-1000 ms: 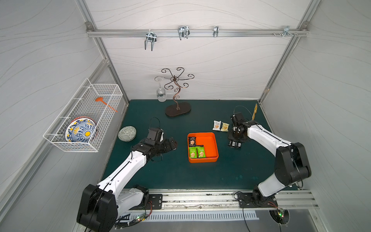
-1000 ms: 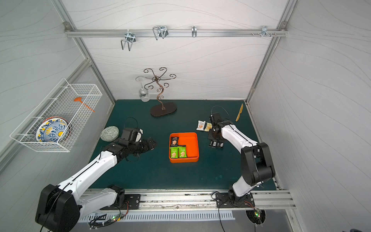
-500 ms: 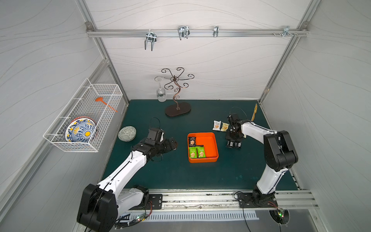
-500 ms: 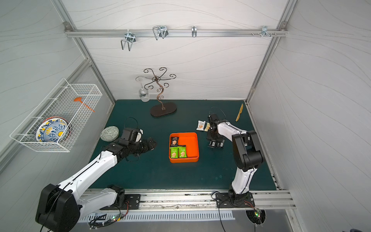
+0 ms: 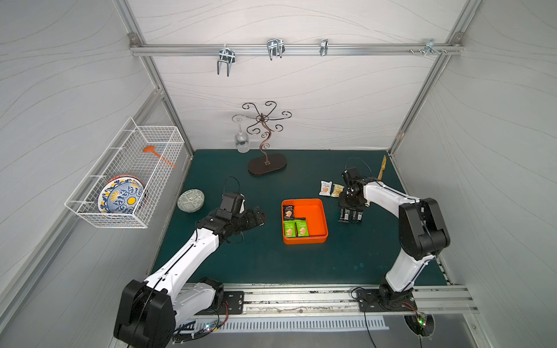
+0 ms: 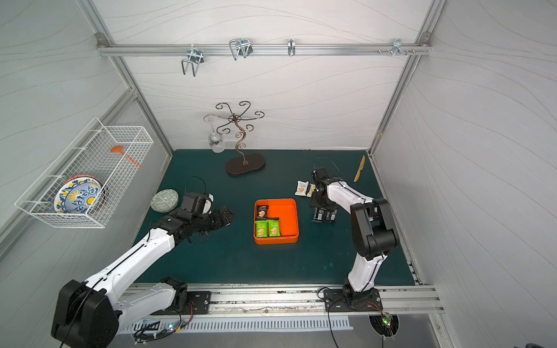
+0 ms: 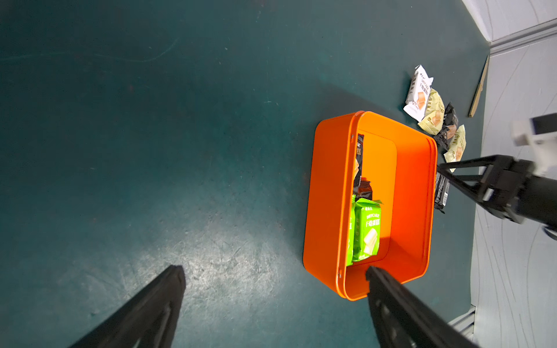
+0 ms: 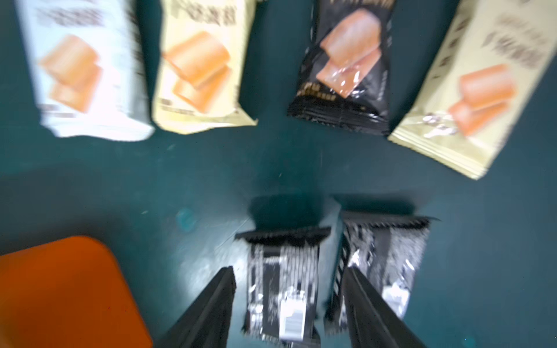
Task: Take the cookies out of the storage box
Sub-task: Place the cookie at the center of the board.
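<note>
The orange storage box (image 5: 319, 221) (image 6: 289, 221) (image 7: 328, 192) sits mid-table. Inside it lie two green cookies (image 5: 295, 228) (image 6: 267, 228) (image 7: 367, 229) and two black ones (image 5: 288, 211). Right of the box, several cookies lie on the mat: a white one (image 8: 81, 66), a yellow one (image 8: 199, 66), a black one (image 8: 346, 60) and another yellow one (image 8: 470, 90). My right gripper (image 5: 351, 211) (image 8: 289, 271) points down, open, its fingers astride a face-down black packet (image 8: 283, 277) with gaps on both sides. A second black packet (image 8: 385, 259) lies beside it. My left gripper (image 5: 259, 215) (image 7: 274, 271) hovers open left of the box, holding nothing.
A metal glass stand (image 5: 266, 164) with a hanging wine glass (image 5: 242, 141) stands at the back. A patterned bowl (image 5: 190, 200) sits at the left edge. A wooden knife (image 5: 382, 167) lies at the back right. The wire basket (image 5: 150, 141) hangs on the left wall.
My right gripper's jaws have spread apart, leaving the black packet free on the mat, and the right arm's elbow has swung inward. The left arm has not moved.
</note>
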